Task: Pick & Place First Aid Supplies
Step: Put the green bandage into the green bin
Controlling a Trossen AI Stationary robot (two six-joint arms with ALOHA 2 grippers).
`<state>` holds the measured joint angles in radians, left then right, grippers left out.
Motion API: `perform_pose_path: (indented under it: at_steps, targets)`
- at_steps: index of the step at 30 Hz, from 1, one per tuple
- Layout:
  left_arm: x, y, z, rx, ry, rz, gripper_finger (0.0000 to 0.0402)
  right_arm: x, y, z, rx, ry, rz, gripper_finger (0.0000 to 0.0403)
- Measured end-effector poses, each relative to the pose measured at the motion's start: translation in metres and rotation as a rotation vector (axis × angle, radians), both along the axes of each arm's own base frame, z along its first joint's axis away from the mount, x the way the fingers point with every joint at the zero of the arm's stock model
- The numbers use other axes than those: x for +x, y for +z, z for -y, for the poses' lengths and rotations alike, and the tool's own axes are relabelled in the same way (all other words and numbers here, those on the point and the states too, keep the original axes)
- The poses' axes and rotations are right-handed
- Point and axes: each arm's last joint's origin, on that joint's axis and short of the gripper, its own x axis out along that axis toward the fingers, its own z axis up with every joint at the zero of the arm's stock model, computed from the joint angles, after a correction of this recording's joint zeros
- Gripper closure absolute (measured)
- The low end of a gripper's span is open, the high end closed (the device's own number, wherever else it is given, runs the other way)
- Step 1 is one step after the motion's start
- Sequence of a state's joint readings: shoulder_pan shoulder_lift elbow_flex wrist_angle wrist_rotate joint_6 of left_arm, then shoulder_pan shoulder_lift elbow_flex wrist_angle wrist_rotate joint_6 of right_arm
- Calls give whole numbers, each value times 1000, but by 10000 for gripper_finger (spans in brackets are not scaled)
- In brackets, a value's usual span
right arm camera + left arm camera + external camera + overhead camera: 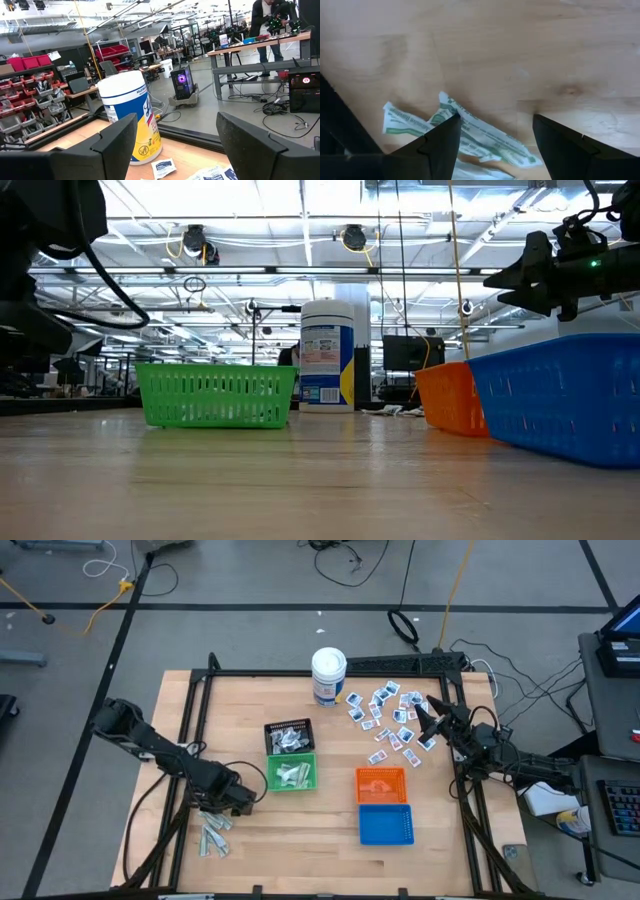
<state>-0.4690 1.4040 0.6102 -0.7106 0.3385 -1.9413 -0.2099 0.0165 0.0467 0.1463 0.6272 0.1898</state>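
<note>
Wooden table (250,830) held four small baskets at centre. Left gripper (222,808) hovered released, empty, left of green basket (291,775), directly above strip packets (470,132); strips' long axis ran across finger gap. Right gripper (428,718) released, over square packets (385,720) beside canister (328,676). Left arm nearer strips.

Overall light: bright and even across the counter (300,840), coming from overhead.
Source: rows of ceiling strip lights (300,225) show in the low view, glaring white.
Shadows: soft and short under the arms on the wood.
Blur: the near counter surface in the low view is out of focus; the left wrist view is soft, its strip packets (470,132) slightly smeared.
Dark areas: the fingers (115,145) read as silhouettes.
</note>
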Motion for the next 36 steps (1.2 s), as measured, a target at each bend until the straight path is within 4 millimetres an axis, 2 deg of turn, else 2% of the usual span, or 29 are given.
perform_pose_path:
  at_steps: [4,7,17,18,26,31,36]
  targets:
    - [2,0,1,1,-20,38,154,0,0,0,0,0,0,135]
    - [2,0,1,3,-33,46,184,0,0,0,0,0,0,136]
    - [7,0,-3,5,-103,109,380,0,0,0,0,0,0,135]
    - [9,0,-3,7,-111,133,390,0,0,0,0,0,0,135]
    - [15,5,-6,29,-118,182,398,0,0,0,0,0,0,136]
    - [12,23,-12,37,-116,171,400,0,0,0,0,0,0,136]
    - [6,50,-20,58,-122,172,400,0,0,0,0,0,0,136]
